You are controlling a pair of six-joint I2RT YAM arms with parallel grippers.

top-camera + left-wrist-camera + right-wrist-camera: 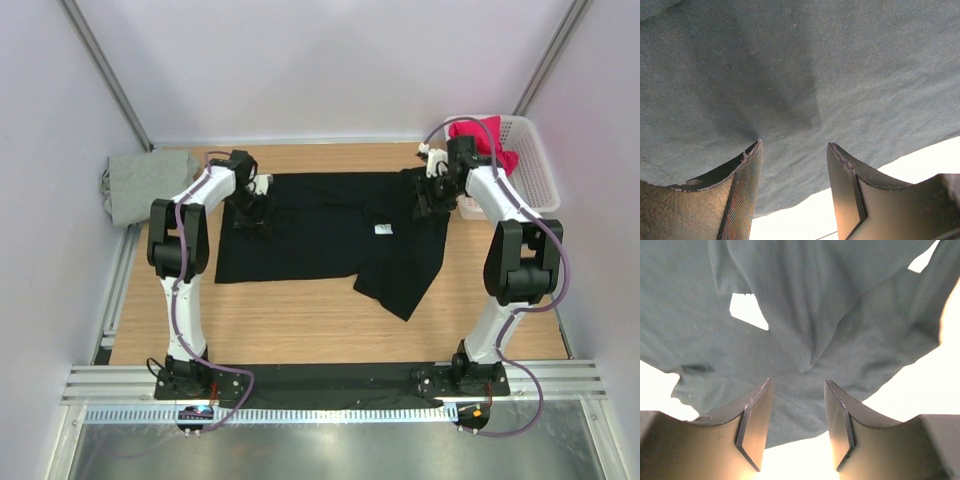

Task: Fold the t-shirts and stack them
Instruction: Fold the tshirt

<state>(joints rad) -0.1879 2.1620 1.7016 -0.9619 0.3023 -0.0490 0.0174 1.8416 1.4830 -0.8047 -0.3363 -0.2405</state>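
One grey t-shirt [145, 182] is laid at the far left, the left gripper [250, 214] is held spread, pinching nothing, over the left edge of the outspread black t-shirt [320, 235], the right gripper [428, 200] is likewise spread over its right end, and a magenta t-shirt [485, 135] is heaped in the white mesh basket [537, 172].

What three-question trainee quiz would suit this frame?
1. True or false: the red shirt lies in the basket.
2. Fill in: the grey shirt sits at the far ___ corner of the table.
3. Which one lies spread out mid-table? A grey shirt, B black shirt, C red shirt.
Key: 1 true; 2 left; 3 B.
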